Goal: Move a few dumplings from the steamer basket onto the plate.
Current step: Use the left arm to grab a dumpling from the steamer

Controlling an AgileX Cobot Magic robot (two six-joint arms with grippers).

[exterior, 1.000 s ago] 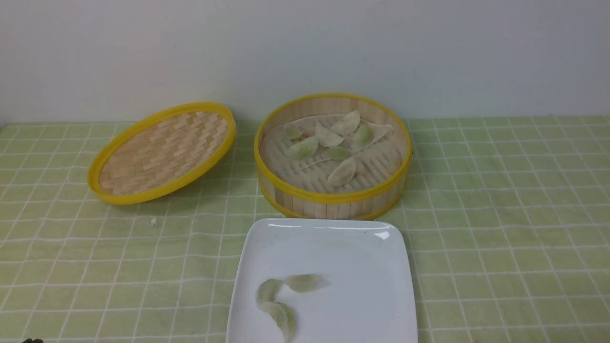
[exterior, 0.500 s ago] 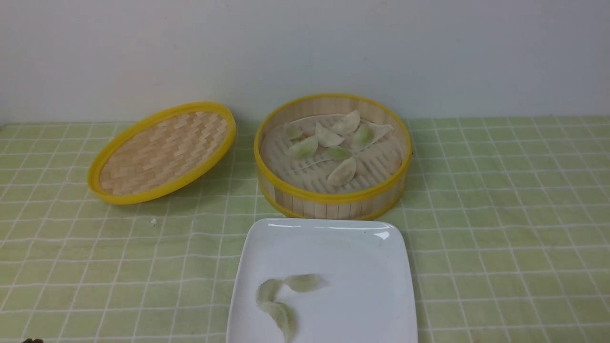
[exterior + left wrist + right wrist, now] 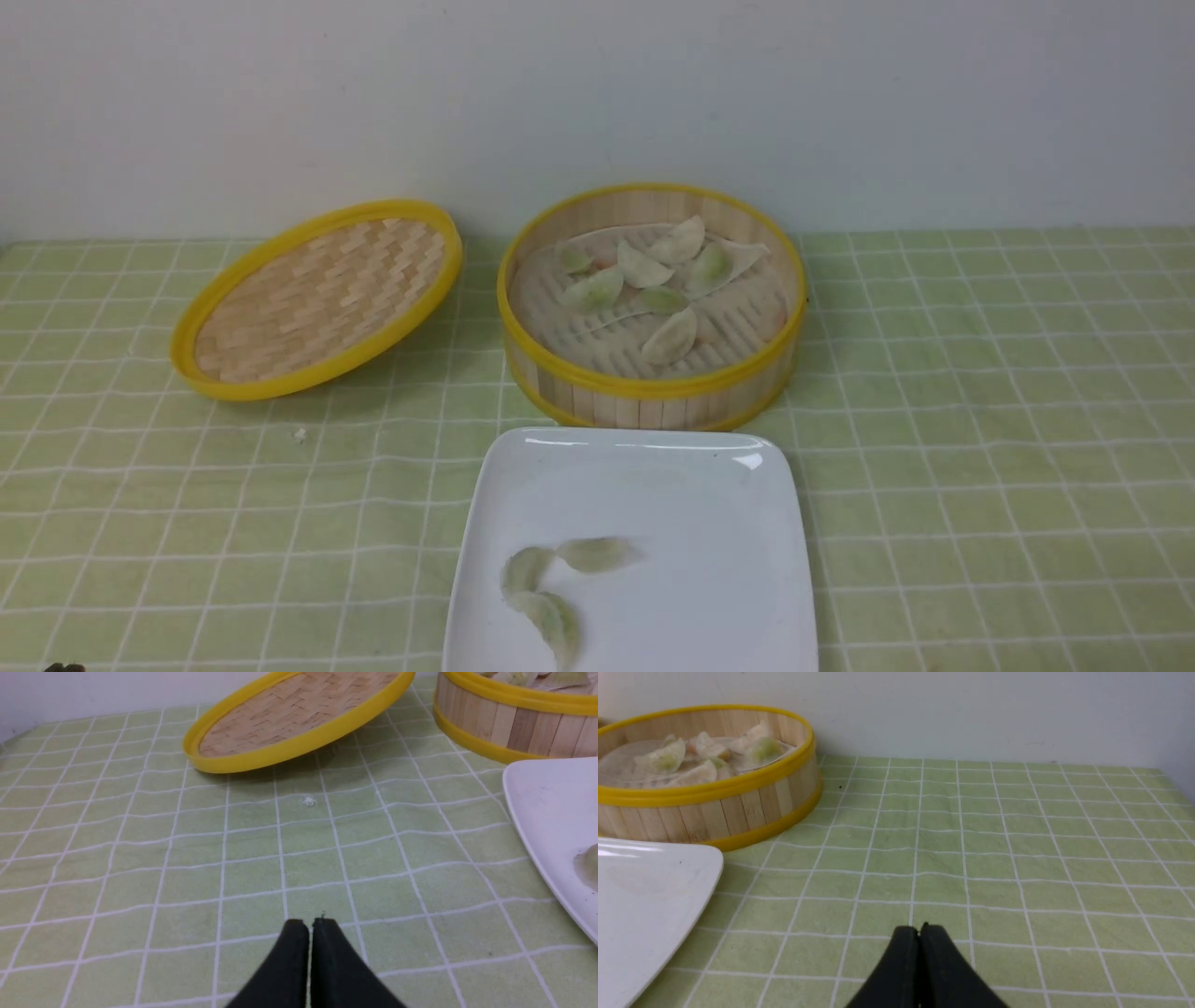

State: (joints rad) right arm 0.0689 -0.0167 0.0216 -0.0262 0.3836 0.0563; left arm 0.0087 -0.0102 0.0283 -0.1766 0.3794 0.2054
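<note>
The steamer basket (image 3: pixel 651 383) stands at the table's middle back with several pale dumplings (image 3: pixel 669 338) inside. The white square plate (image 3: pixel 691 504) lies in front of it and holds three dumplings (image 3: pixel 597 553) near its front left. The basket also shows in the right wrist view (image 3: pixel 738 807) and in the left wrist view (image 3: pixel 509 723). The plate shows there too (image 3: pixel 551 807) (image 3: pixel 640 896). My left gripper (image 3: pixel 310 924) is shut and empty over the cloth left of the plate. My right gripper (image 3: pixel 919 928) is shut and empty over the cloth right of the plate. Neither gripper shows in the front view.
The shallow woven lid (image 3: pixel 317 299) with a yellow rim leans tilted left of the basket, also in the left wrist view (image 3: pixel 299 718). A small white crumb (image 3: pixel 300 434) lies on the green checked cloth (image 3: pixel 980 448). A white wall stands behind.
</note>
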